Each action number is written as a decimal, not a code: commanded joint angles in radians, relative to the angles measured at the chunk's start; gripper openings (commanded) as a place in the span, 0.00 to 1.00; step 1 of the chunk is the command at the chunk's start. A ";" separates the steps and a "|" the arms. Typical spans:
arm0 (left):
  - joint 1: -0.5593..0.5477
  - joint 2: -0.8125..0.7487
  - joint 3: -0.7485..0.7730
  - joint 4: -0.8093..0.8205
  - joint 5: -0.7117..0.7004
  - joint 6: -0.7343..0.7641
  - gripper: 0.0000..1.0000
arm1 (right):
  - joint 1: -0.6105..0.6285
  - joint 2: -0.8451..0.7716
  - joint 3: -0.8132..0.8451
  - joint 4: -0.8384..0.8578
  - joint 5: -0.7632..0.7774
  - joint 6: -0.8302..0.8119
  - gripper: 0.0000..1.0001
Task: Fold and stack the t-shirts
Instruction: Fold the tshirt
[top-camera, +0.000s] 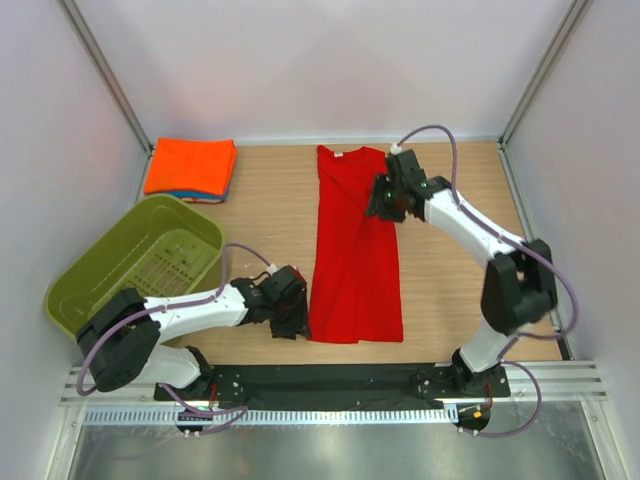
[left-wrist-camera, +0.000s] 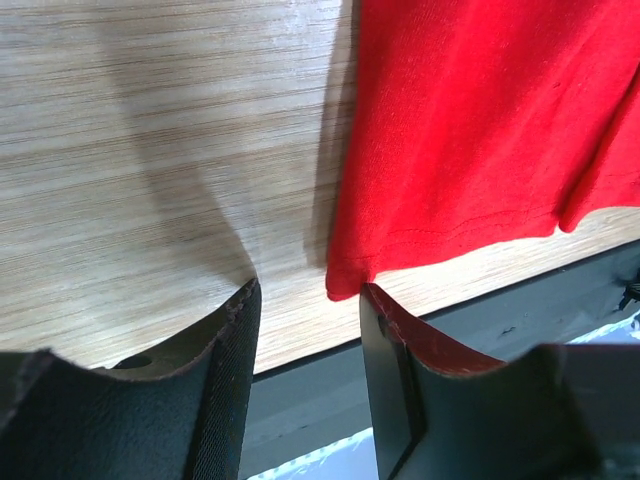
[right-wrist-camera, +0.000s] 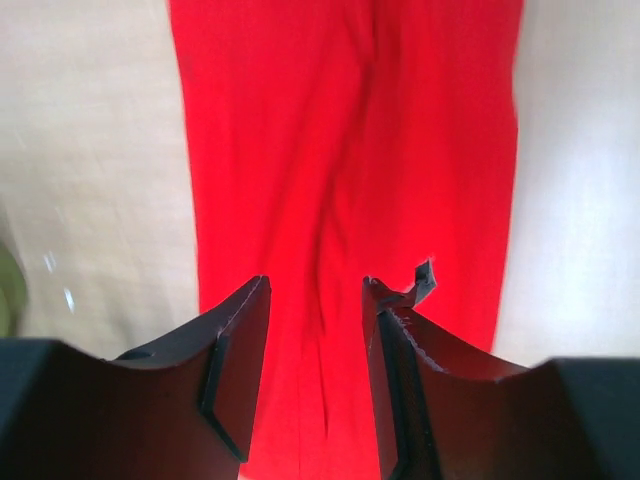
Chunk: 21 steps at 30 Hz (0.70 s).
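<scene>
- My left claw is released: in its wrist view the two dark fingers stand apart at the bottom of the frame. Between them I see only bare wooden table and its dark edge.
- It holds nothing. The lower left corner of the red t-shirt lies just beyond the tip of the right-hand finger, very near it; I cannot tell whether they touch.
- In the overhead view this claw sits low, at the bottom centre of the frame, just beside the shirt's near hem.
- My right claw is also released, its fingers parted by a clear gap, with red cloth showing through from below. It grips nothing that I can see.
- In the overhead view it hangs over the shirt's right edge, in the upper middle of the frame.
- The red t-shirt lies flat on the table as a long narrow strip down the centre of the overhead frame. Its collar and small white label are at the top.
- A folded orange t-shirt sits at upper left, stacked on a blue t-shirt of which only an edge shows.
- An olive-green basket is at left, below that stack.
</scene>
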 joint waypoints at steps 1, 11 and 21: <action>-0.001 -0.006 0.015 -0.028 -0.048 0.034 0.46 | -0.044 0.199 0.214 0.140 -0.059 -0.123 0.47; 0.001 -0.077 0.041 -0.111 -0.088 0.062 0.46 | -0.080 0.574 0.679 0.064 0.056 -0.201 0.38; -0.001 -0.040 0.105 -0.128 -0.087 0.096 0.47 | -0.109 0.663 0.748 0.084 0.075 -0.218 0.45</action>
